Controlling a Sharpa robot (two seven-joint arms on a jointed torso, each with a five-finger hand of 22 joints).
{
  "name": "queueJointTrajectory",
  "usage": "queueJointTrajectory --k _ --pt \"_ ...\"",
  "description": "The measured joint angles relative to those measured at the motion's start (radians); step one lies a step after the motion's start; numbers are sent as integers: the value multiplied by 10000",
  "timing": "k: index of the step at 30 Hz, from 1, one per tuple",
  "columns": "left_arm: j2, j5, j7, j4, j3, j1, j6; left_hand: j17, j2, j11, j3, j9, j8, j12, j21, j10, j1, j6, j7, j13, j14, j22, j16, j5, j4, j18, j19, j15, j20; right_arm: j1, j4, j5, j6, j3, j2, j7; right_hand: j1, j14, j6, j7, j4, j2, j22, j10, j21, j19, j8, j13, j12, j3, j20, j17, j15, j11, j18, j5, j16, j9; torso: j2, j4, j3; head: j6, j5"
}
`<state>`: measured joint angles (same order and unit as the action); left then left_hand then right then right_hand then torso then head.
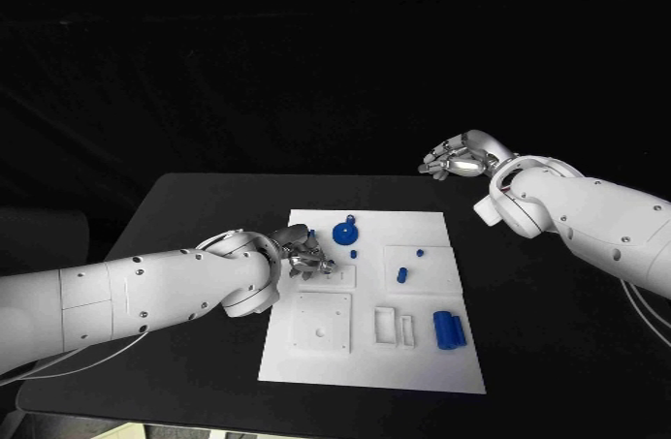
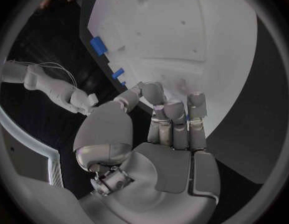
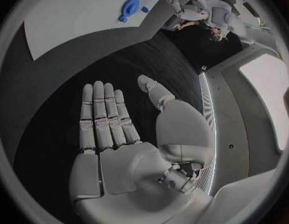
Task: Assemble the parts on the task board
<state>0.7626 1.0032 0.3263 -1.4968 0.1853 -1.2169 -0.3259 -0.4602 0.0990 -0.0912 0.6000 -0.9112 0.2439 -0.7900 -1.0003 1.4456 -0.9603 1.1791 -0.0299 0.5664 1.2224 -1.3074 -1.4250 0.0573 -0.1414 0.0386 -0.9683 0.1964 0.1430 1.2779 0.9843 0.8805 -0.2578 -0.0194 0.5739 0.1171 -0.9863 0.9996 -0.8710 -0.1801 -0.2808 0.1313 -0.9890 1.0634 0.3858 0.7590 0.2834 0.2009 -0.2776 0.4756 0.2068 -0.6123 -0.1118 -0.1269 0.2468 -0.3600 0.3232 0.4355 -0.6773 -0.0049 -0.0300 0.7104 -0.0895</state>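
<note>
While the white task board (image 1: 375, 303) lies flat in the middle of the black table (image 1: 196, 202), with its long sides running from near to far, most of the assembly looks unfinished. A round blue disc part (image 1: 345, 233) sits near the board's far left corner. Two small blue pieces (image 1: 401, 274) stand or lie around the middle of the board, too small to say which. A larger blue cylinder-like part (image 1: 448, 329) lies toward the near right, its long axis running near to far, beside a pair of white rectangular slots (image 1: 393, 326) that appear unfilled. A square white recess (image 1: 322, 324) on the near left also looks vacant. My guess is that the job is at an early stage, with several parts not yet seated.

The left hand (image 1: 303, 252) hovers over the left edge of the board, just near of the blue disc part. Its fingers are curled inward; in the left wrist view the left hand's fingers (image 2: 176, 115) bend over the palm, and I cannot tell whether anything sits between them.

The right hand (image 1: 458, 161) is raised well away from the board, beyond its far right corner. In its wrist view its fingers (image 3: 107, 114) are stretched out straight and flat, holding nothing.
</note>
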Motion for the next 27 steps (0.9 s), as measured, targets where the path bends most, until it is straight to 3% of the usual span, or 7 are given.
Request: queueJointTrajectory --k 4,10,13,18,22,24,27 --pt "116 -976 -759 191 -170 -5 121 36 -38 4 -43 28 -80 60 75 -4 -38 0 0 -34 -21 0 0 -43 -43 -1 90 -23 -17 -25 455 206 -17 9 206 51 -171 -11 0 0 -22 28 -9 3 -33 -2 2 -38 39 20 2 2 10 -3 0 65 0 -19 0 -1 -1 -83 7" --pt "159 -2547 -1919 534 -193 -80 537 72 -216 14 -194 62 -202 120 131 -15 -44 0 0 -72 -133 0 70 -82 -195 -2 144 -124 -71 -65 1164 724 -36 96 485 118 -459 5 0 0 -48 54 -51 147 -33 7 42 -51 39 -6 11 -11 -5 34 0 195 0 -41 0 -3 -4 -245 29" --pt "128 -3375 -2504 760 -193 -83 899 87 -283 43 -235 67 -258 166 131 -43 -84 -1 0 -76 -139 1 70 -83 -236 -2 206 -123 -61 -74 1609 1119 -45 291 641 151 -626 106 -32 31 -89 82 -80 243 -32 55 41 -51 9 -48 21 -74 6 101 -1 349 3 -62 -1 -3 -5 -413 40" --pt "121 -4560 -3256 996 -189 -83 1519 97 -347 47 -291 64 -282 166 177 -47 -95 -4 1 -84 -187 1 70 -102 -291 -2 215 -147 -71 -104 2316 1821 -87 401 863 226 -934 431 -66 64 -87 161 -181 616 129 405 76 87 -266 -135 -75 -287 164 254 -3 580 274 -102 -1 -2 -6 -639 68" --pt "131 -5578 -3890 1173 -188 -83 2167 97 -442 102 -331 51 -386 166 212 -103 -108 -114 1 -84 -261 1 70 -124 -332 -2 287 -175 -70 -179 2976 2481 -203 515 1019 330 -1135 926 -16 124 -99 226 -359 1133 483 939 90 439 -716 -315 -245 -717 439 509 -3 669 723 -139 -1 4 -8 -773 89" --pt "127 -5963 -4140 1241 -188 -83 2455 98 -442 102 -333 51 -388 208 213 -103 -108 -126 -1 -85 -278 1 94 -143 -334 -2 289 -164 -73 -213 3240 2686 -250 544 1042 380 -1237 1246 -34 215 -101 254 -555 1449 833 1374 90 841 -1163 -484 -462 -1209 693 701 -3 734 1156 -165 -1 2 -8 -845 91" --pt "106 -6505 -4486 1295 -188 -83 2885 114 -483 154 -359 47 -442 233 253 -155 -149 -191 -46 -96 -334 1 117 -157 -360 -2 322 -215 -106 -238 3654 2924 -316 585 1050 474 -1335 1522 -56 312 -109 273 -910 1597 1379 1892 90 1813 -2175 -710 -733 -2374 969 848 -3 734 1938 -203 -2 1 -9 -903 93"
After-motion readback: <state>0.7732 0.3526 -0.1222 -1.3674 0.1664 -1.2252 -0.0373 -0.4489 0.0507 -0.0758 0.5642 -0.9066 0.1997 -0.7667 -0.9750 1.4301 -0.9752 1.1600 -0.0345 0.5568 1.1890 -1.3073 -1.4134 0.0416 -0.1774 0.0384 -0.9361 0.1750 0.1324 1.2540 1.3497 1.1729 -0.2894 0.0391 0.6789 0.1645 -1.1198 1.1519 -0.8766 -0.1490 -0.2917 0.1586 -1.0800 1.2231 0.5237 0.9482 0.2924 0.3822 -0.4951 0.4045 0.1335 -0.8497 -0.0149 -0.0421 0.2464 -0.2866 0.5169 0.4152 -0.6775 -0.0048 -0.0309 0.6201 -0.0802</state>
